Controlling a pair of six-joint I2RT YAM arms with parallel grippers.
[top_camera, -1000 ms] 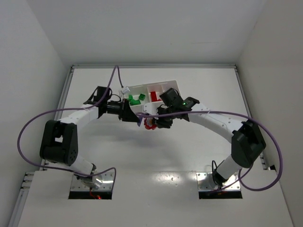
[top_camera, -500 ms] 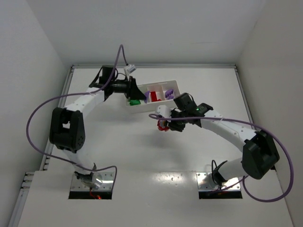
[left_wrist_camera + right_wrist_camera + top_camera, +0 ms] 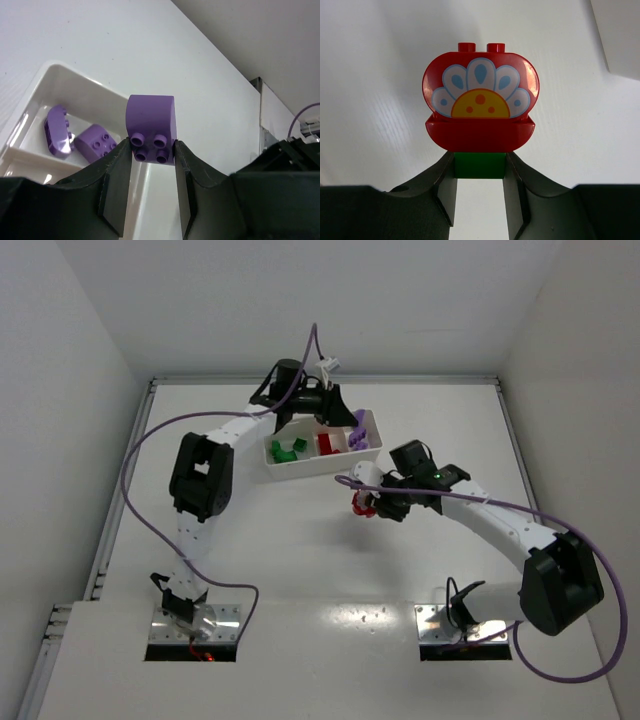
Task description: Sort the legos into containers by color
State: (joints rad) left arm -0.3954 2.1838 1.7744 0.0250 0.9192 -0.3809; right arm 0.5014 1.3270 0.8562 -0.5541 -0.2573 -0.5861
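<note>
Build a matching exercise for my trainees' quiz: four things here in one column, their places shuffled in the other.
Things
1. purple rounded plastic brick
2. red flower-printed plastic brick on a green one
3. loose green plastic bricks
4. two loose purple plastic bricks

Places
A. end compartment, left in the top view, of the long white plastic tray
B. held in the right pincer
C. the tray's other end compartment
D. held in the left pincer

Pairs: 1-D, 2-B, 3-A, 4-C
</note>
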